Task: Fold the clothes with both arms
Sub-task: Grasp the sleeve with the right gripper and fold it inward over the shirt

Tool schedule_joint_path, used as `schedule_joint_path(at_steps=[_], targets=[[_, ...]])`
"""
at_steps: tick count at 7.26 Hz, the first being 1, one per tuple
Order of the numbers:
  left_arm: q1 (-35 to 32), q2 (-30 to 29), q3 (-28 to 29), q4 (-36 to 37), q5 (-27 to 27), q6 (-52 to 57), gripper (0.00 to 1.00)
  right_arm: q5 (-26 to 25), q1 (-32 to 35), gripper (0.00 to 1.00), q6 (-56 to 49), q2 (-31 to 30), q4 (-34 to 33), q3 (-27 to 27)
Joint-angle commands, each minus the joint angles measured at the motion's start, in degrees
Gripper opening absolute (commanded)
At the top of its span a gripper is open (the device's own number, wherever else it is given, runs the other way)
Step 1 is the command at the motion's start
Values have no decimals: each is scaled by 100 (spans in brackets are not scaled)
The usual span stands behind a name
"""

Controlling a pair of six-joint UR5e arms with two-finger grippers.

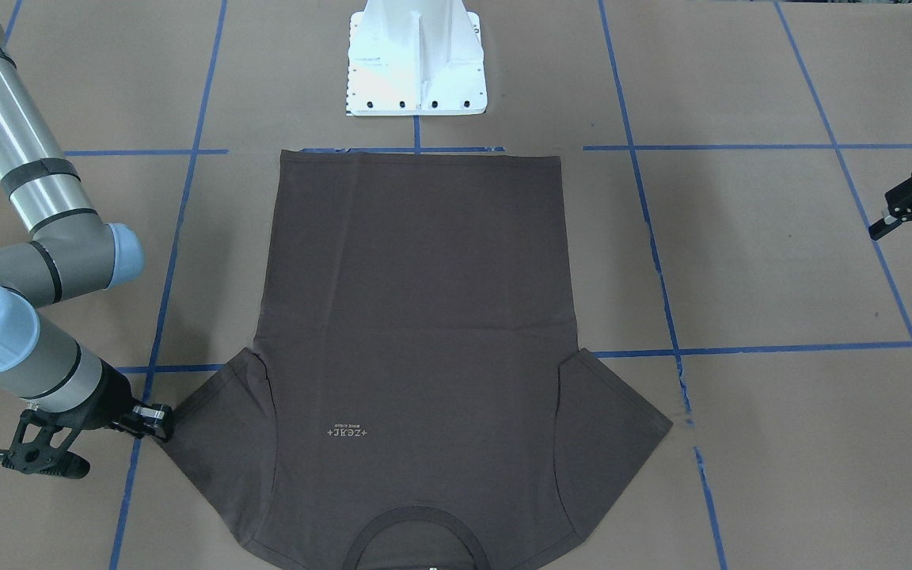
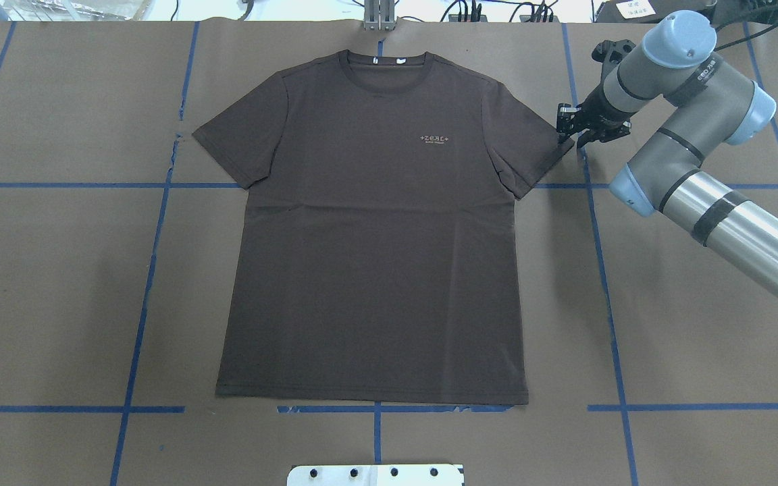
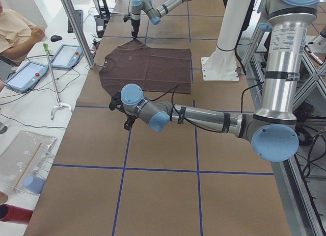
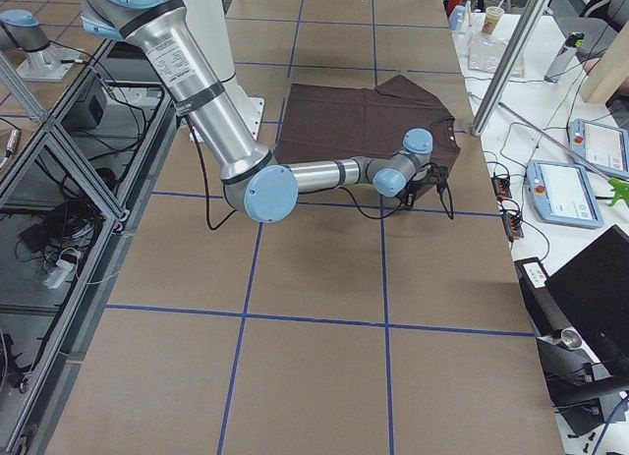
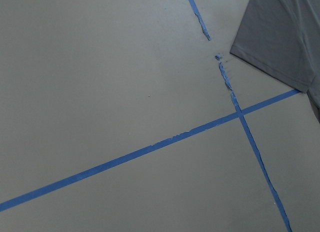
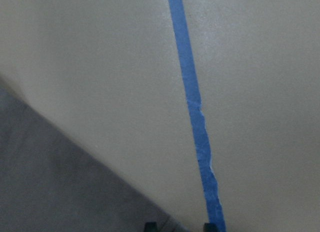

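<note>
T-shirt [image 2: 369, 256], dark brown-grey cotton, lies spread flat and face up at the middle of the bench [image 2: 58, 283]. Its ribbed round collar [image 2: 382, 71] is toward the edge far from the robot, and its straight hem is near the white pedestal base [image 1: 416, 71] at the robot's edge. We see both short sleeves fanned out, a small pale logo [image 2: 435, 139] on the chest and white tags [image 2: 399, 61] inside the neck.

The right arm [image 2: 672, 88], silver tube with grey joints and light-blue caps, folds sharply at the elbow. It points its wrist down at the outer corner of the right sleeve [image 2: 531, 142]. Its black jaws stand parted, low at the sleeve's edge, and we cannot tell whether they touch the cloth.

The left arm [image 3: 204, 116] stretches long and low toward the bench's left end, wrist turned down. Its jaws are spread apart, well away from the left sleeve [image 2: 240, 135].

Brown paper crossed by blue tape [image 2: 151, 270] covers the bench.
</note>
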Motion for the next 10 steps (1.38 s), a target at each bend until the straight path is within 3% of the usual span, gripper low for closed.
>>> schedule_joint_path(at_steps=[1, 2, 4, 6, 10], targets=[[-6, 0, -3, 0, 0, -11, 100, 0, -11, 14, 16, 0, 0, 3], [-6, 0, -3, 0, -9, -19, 100, 9, -20, 0, 138, 9, 0, 11], [-6, 0, 14, 0, -17, -63, 100, 17, -20, 0, 305, 200, 0, 81], [-6, -9, -29, 69, -79, -63, 100, -17, -247, 0, 1303, 753, -18, 117], [-24, 0, -38, 18, -61, -142, 100, -877, -810, 0, 2196, 1598, -26, -471]])
